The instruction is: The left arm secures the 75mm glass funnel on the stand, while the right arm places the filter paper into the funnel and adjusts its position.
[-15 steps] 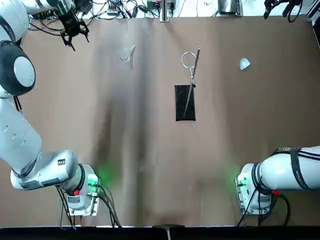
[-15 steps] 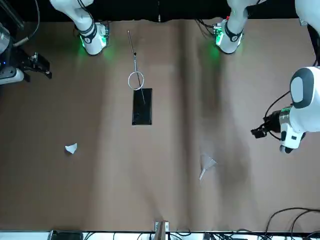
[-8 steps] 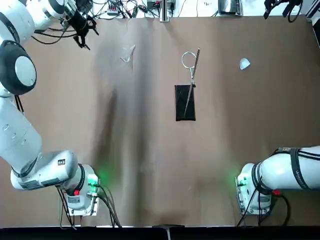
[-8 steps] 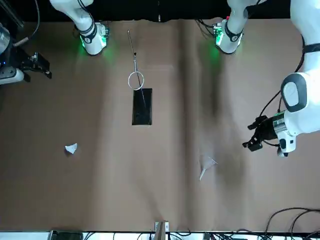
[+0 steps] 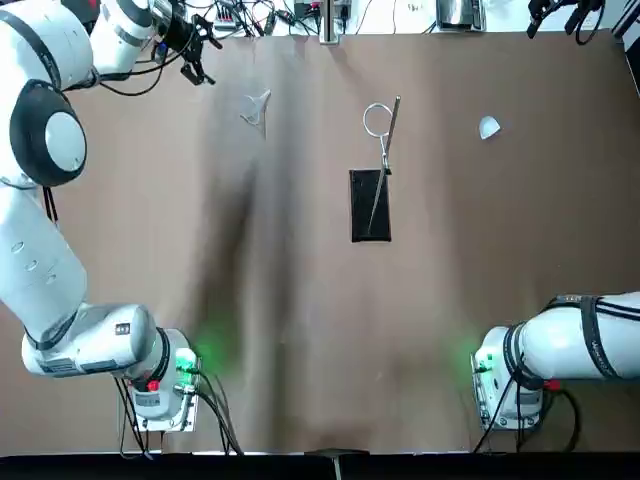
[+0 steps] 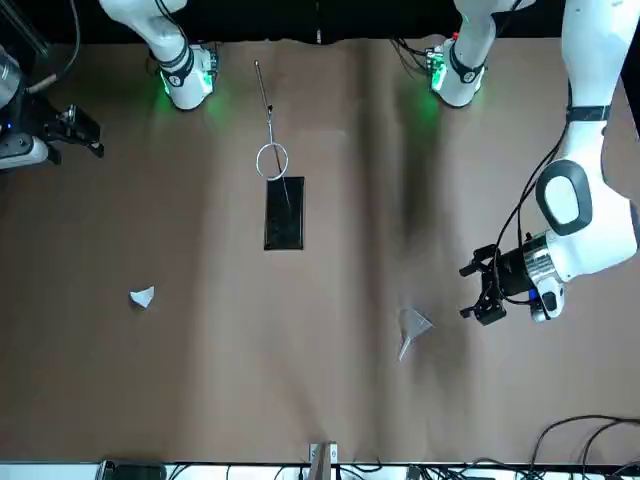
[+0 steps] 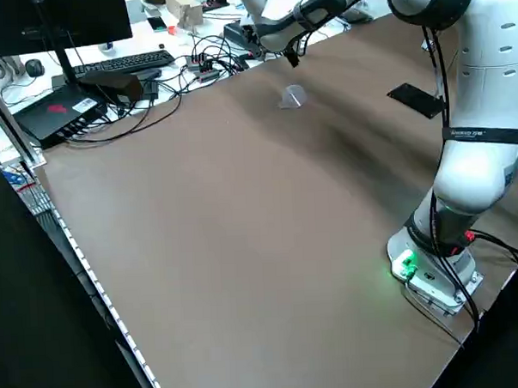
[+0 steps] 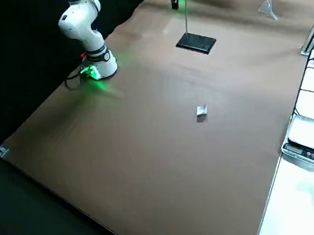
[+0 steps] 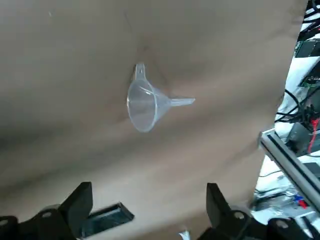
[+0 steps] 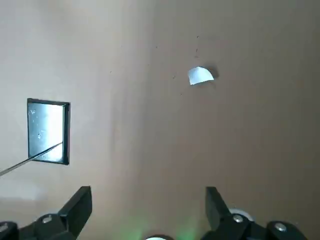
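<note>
The left arm [image 5: 40, 260] rises from its base at the near left and stretches toward the far left, its large joint bent high above the tabletop [image 5: 320, 340]. Its wrist [image 6: 543, 268] angles down, and the left tool [image 6: 470, 288] hangs over the far left part, fingers spread wide. The right arm [image 5: 580, 340] stands at the near right, its lower link leaning out to the right. The right tool [image 10: 145, 210] is raised at the right side, fingers also well apart.

Clear, smooth plastic-looking funnel [image 9: 145, 104]; matt white paper cone [image 10: 200, 75]; glossy black base plate [image 10: 47, 131].
</note>
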### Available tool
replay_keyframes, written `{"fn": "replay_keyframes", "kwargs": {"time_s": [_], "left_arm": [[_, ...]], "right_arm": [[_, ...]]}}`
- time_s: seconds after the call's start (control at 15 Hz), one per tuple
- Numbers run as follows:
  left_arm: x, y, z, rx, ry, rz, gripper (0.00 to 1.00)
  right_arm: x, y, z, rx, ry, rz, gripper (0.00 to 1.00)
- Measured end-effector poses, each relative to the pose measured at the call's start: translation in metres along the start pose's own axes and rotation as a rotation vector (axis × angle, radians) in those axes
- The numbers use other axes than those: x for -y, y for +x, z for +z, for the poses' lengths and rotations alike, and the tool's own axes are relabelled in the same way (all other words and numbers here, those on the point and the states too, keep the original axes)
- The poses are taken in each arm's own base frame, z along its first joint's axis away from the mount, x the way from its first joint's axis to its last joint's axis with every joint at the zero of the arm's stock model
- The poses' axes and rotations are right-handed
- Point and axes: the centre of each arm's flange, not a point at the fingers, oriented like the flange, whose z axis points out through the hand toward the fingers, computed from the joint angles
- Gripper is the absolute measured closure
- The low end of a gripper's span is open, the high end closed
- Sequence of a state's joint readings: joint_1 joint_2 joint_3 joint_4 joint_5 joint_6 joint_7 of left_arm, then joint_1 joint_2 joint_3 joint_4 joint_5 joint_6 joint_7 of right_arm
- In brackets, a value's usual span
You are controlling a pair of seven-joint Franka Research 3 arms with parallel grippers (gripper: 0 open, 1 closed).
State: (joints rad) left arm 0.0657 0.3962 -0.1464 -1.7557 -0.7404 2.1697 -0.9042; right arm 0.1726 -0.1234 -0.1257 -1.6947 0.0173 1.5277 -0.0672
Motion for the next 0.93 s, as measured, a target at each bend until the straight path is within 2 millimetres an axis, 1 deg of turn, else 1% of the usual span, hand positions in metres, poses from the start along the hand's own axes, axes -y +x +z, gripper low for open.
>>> {"fn": "replay_keyframes", "kwargs": {"time_s": [0.13,0.2,0.4,0.53,0.73,0.93], "left_arm": [[-0.003,-0.002,0.005,-0.002,-0.026,-0.047,0.00],[-0.005,0.000,0.011,-0.019,-0.043,-0.072,0.00],[-0.004,0.006,0.048,-0.063,-0.065,-0.105,0.00],[0.001,0.018,0.068,-0.075,-0.053,-0.116,0.00],[0.012,0.040,0.085,-0.099,-0.008,-0.109,0.00],[0.012,0.043,0.092,-0.129,-0.034,-0.106,0.00]], "right_arm": [[0.000,0.000,0.000,0.000,0.000,0.000,0.00],[0.000,0.000,0.000,0.000,0.000,0.000,0.00],[0.000,0.000,0.000,0.001,0.000,-0.001,0.00],[0.000,0.000,0.001,0.003,0.000,-0.001,0.00],[0.001,0.000,0.001,0.004,0.000,-0.001,0.00],[0.001,0.000,0.002,0.005,0.000,-0.002,0.00]]}}
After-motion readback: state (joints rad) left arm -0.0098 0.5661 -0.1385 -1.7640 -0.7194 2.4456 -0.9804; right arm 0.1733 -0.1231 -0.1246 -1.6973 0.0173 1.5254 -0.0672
